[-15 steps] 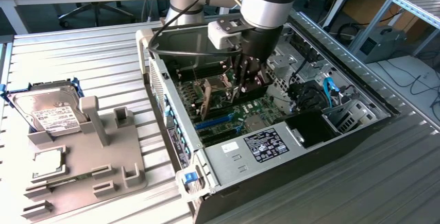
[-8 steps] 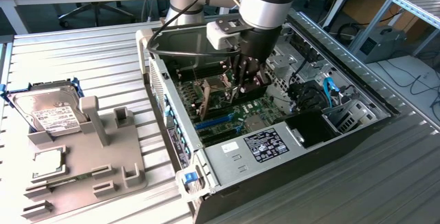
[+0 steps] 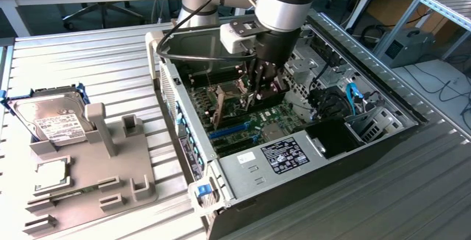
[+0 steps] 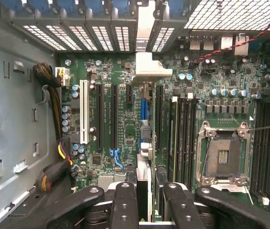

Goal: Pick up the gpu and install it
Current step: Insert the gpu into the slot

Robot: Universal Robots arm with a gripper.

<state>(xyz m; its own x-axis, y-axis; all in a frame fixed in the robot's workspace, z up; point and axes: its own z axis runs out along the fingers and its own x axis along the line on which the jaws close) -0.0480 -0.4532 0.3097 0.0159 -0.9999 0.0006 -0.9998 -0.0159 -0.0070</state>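
An open computer case (image 3: 383, 88) lay on its side on the slatted metal table (image 3: 88, 58), at the exterior view's right of a grey holder (image 3: 110, 157), with the green motherboard (image 4: 125, 119) exposed inside. The gpu (image 4: 144, 157) stood on edge over the motherboard's long slots, seen as a thin dark card whose narrow silver bracket (image 4: 149, 71) was still short of the slot covers at the case's rear wall; it was not yet seated. The gripper (image 4: 149, 191), reaching down into the case, was partly closed and clamped the gpu between its black fingers (image 4: 124, 195).
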